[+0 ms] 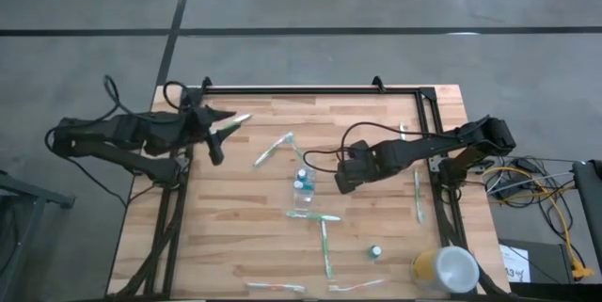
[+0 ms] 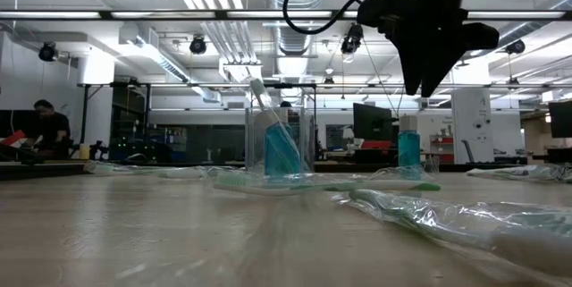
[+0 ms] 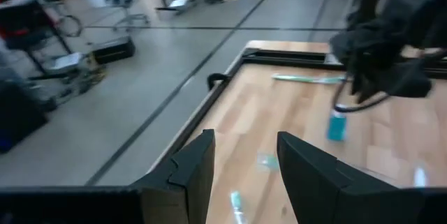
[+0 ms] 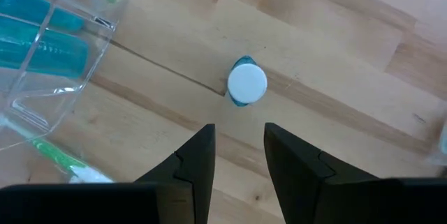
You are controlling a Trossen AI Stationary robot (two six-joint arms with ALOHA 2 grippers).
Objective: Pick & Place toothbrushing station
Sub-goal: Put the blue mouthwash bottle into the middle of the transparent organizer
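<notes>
Beyond clear cup (image 2: 279, 148), perhaps toothbrushes, blurred.

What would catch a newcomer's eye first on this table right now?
Probably the clear cup at mid-table, already holding teal tubes. The right gripper hangs just beside the cup, fingers apart and empty, looking down on a tube standing on its own. Toothbrushes lie scattered across the wood, and a yellow cup sits at the near right corner.

Overhead and table-level views — wrist cameras close, sharing table (image 1: 235, 236)
</notes>
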